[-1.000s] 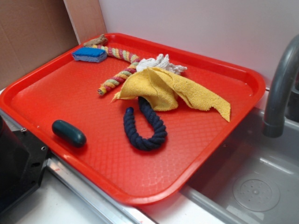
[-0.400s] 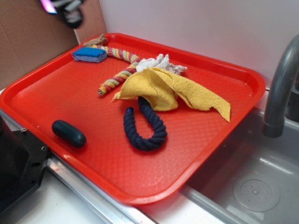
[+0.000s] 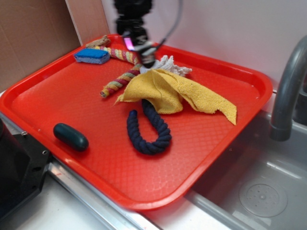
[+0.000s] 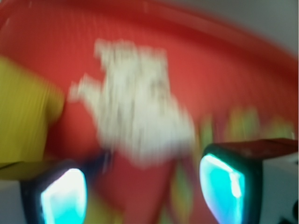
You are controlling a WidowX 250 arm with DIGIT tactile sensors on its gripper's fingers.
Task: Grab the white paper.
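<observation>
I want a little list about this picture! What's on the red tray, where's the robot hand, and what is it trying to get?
tray: red, beside a sink
target: white paper, just behind the yellow cloth
gripper: open, above the paper's left edge, holding nothing
wrist view: blurred; paper lies ahead between the fingers
ropes: multicoloured rope; dark blue rope
other things: blue sponge, dark green object

Tray (image 3: pixel 72 91) sits on the counter (image 3: pixel 29 215), sink (image 3: pixel 259 191) and faucet (image 3: pixel 288 91) to its right. On the tray: white paper (image 3: pixel 168 64) at the rear, touching the cloth (image 3: pixel 177 91) lying just in front of it. Braided rope (image 3: pixel 120 72) runs left of the paper toward the back corner — sponge (image 3: pixel 92 56) beside it. Looped rope (image 3: pixel 148 129) in front of the cloth; oval bar (image 3: pixel 70 136) near the front-left rim. Hand (image 3: pixel 139 48) hangs over the paper's left edge.
</observation>
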